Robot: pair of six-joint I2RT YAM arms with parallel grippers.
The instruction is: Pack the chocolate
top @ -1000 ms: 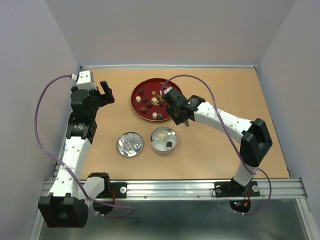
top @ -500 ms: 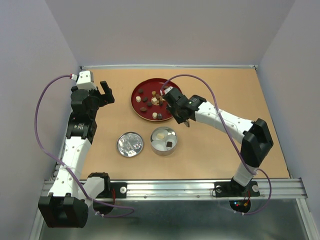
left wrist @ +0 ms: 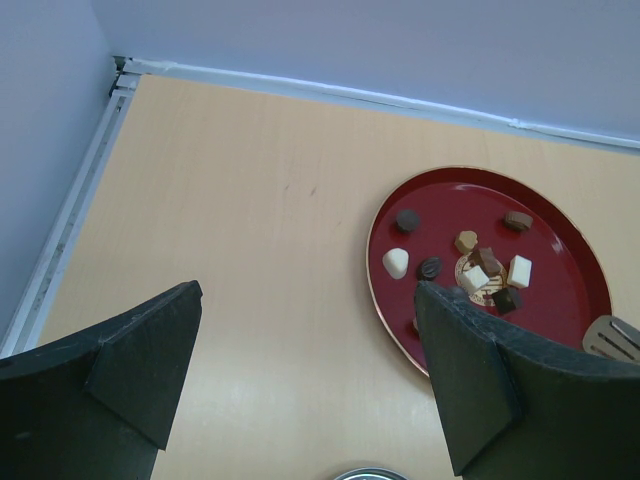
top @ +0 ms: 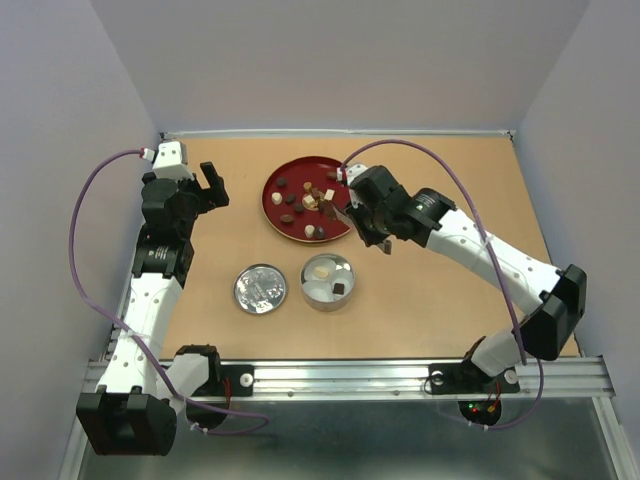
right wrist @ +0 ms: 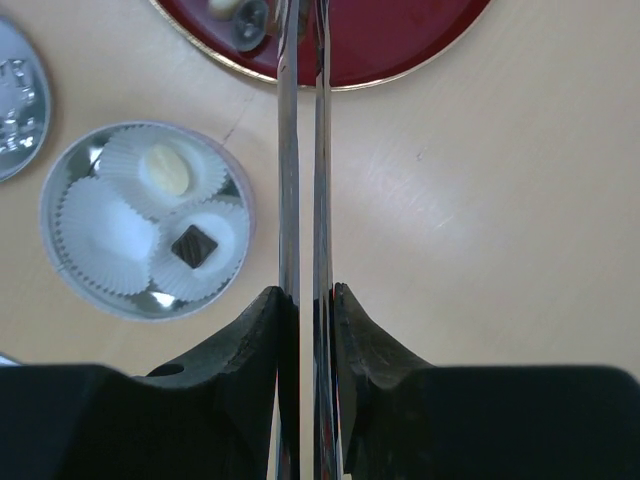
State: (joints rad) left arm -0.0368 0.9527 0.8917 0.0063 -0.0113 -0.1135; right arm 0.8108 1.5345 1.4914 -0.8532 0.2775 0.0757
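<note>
The chocolate pieces, dark, brown and cream, lie on a red plate; they also show in the left wrist view. A round tin holds white paper cups, with a cream piece and a dark square piece in two of them. My right gripper is shut on the metal tongs, whose arms are pressed nearly together; their tips reach over the plate's right part. My left gripper is open and empty, left of the plate.
The tin's lid lies flat left of the tin. The plate's near rim shows in the right wrist view. Walls close the table at the left, back and right. A metal rail runs along the near edge.
My right arm has swung its elbow out to the right and the wrist has shifted a little right, with the tongs still over the plate. The left arm has not moved.
</note>
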